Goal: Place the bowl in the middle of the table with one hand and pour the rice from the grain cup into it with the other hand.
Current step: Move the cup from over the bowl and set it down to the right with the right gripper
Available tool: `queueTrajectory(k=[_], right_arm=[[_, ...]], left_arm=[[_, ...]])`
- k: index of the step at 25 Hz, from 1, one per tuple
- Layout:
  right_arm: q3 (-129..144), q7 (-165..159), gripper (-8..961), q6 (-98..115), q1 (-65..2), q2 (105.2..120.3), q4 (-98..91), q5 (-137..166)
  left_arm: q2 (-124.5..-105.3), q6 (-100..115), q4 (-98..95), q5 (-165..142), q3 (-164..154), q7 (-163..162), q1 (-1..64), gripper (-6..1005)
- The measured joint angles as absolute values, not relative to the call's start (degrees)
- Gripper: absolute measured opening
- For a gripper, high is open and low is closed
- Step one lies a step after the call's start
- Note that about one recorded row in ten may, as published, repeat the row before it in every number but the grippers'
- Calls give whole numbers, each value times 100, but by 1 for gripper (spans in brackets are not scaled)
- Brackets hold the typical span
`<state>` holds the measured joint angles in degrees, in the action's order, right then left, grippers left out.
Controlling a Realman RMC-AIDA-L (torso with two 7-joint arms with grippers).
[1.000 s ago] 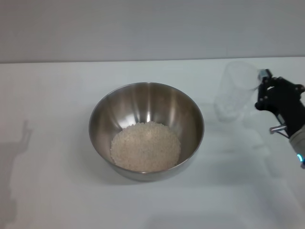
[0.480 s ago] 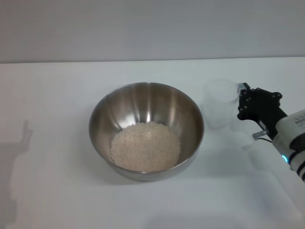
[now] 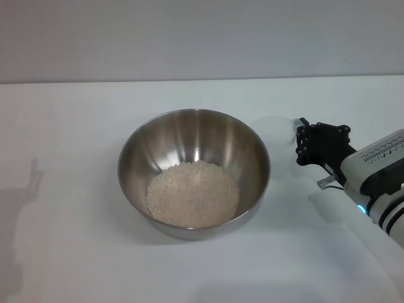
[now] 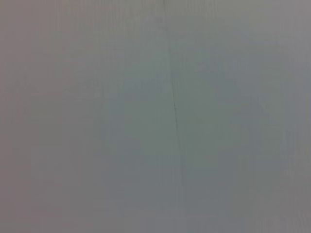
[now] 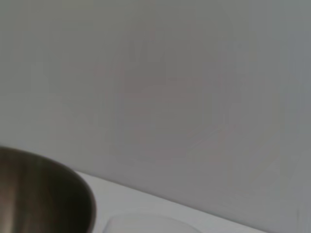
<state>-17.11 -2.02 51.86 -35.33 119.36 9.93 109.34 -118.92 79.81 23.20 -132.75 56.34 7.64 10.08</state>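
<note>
The steel bowl (image 3: 196,129) stands in the middle of the white table (image 3: 76,126), with a mound of pale rice (image 3: 193,193) in its bottom. My right gripper (image 3: 303,142) hovers just right of the bowl's rim, low over the table. The translucent grain cup hardly shows against the white table in the head view. In the right wrist view its faint rim (image 5: 146,222) shows beside the bowl's edge (image 5: 43,194). It looks empty. My left gripper is out of view; the left wrist view shows only a plain grey surface.
A grey wall rises behind the table's far edge (image 3: 202,80). The left arm's shadow (image 3: 28,183) falls on the table at the left. The right arm's white forearm (image 3: 379,167) reaches in from the right edge.
My right gripper has moved left and lower with the cup, from the table's far right to close beside the bowl's right rim. The bowl and rice have not moved.
</note>
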Motion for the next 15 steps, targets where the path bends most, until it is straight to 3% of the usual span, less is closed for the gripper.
queueTrajectory(k=[10, 15], right_arm=[[-1796, -201, 56, 5152, -3481, 11952, 986, 10877], [-1757, -201, 147, 5188, -3357, 11956, 1046, 10912]], left_arm=[[-11879, 7980, 2311, -13272, 5634, 764, 1020, 800], [-11873, 7980, 2311, -13270, 5633, 764, 1020, 801]])
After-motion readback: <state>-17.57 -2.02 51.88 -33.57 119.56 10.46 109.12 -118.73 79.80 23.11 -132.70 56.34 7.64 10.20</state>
